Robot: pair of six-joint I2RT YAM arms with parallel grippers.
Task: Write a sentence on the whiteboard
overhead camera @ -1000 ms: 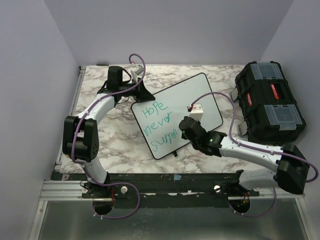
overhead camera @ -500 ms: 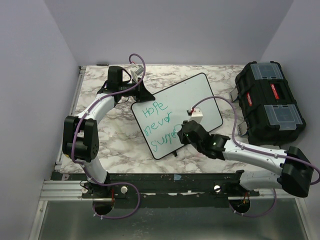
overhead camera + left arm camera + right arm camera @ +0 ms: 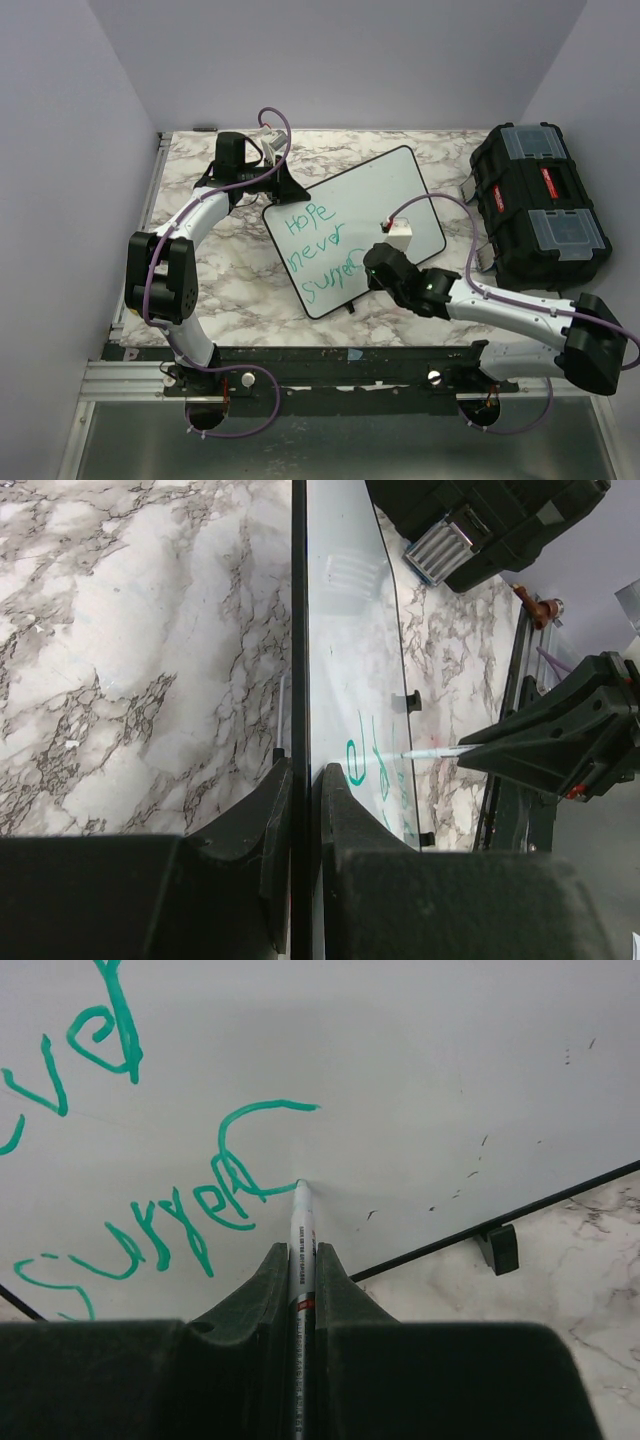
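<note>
On the whiteboard (image 3: 385,185), a green sentence (image 3: 318,248) is written, "Hope never Surren", ending just ahead of the right gripper (image 3: 300,1252); the toolbox labels (image 3: 548,183) cannot be read.

Soft, even light is filling all views, pale glare is streaking the whiteboard (image 3: 345,630), and shadows are falling faint.

The whiteboard (image 3: 390,185) was glossy white inside a thin black frame, and the sentence (image 3: 318,243) on it stood in green-teal strokes. The table (image 3: 230,290) was white marble veined in grey and brown, the toolbox (image 3: 525,215) black with clear lids and red labels. The marker (image 3: 301,1230) had a white barrel with a small red mark, and the left arm (image 3: 200,215) and right arm (image 3: 510,312) were white and black, with purple cables (image 3: 468,238)
</note>
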